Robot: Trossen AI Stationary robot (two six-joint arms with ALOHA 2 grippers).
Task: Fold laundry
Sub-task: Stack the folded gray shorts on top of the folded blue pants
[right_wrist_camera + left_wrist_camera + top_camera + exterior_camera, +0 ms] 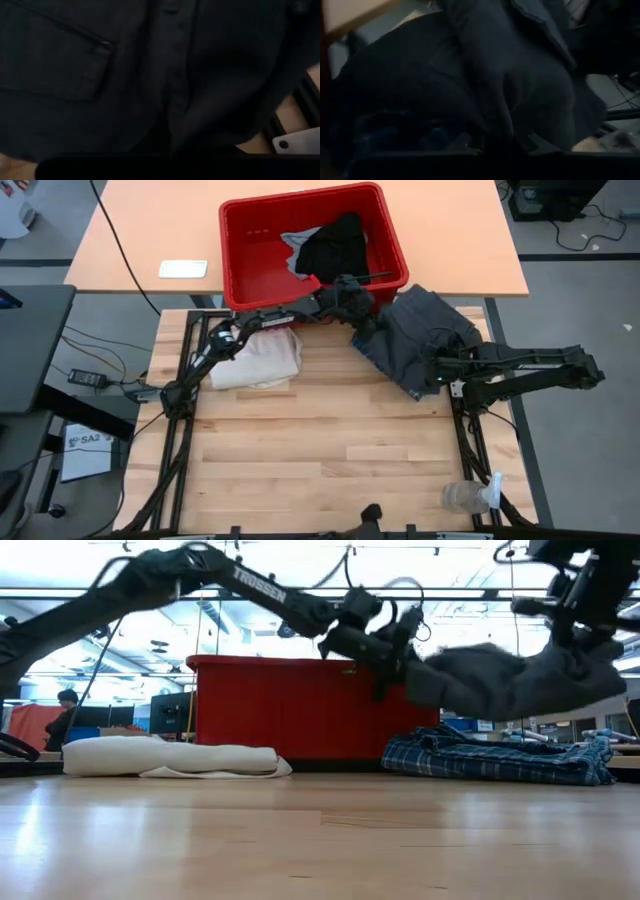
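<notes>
At twelve o'clock on the far edge of the wooden counter (330,460), one red plastic bin (313,245) is sitting, and two pieces of cloth are lying inside it: a black garment (335,245) heaped toward the three o'clock side and a light grey T-shirt (297,248) showing at its nine o'clock edge. One dark grey garment (425,330) is hanging in the air at about two o'clock, stretched between the two arms; the low view shows it sagging clear above the counter. Beneath it, one blue-and-white plaid garment (500,757) is lying crumpled on the wood, just in front of the bin's three o'clock corner. One cream canvas tote bag (262,360) is resting flat at about ten o'clock, beside the left arm.

Two grippers are working. The left gripper (362,308) is reaching across to the grey garment's nine o'clock edge, with its jaws pinched narrow on the cloth. The right gripper (438,366) is sitting at the garment's five o'clock side, with its jaws likewise closed narrow on the fabric; both wrist views are filled with dark cloth. One clear plastic bottle (470,496) is lying at five o'clock near the counter's front corner.
</notes>
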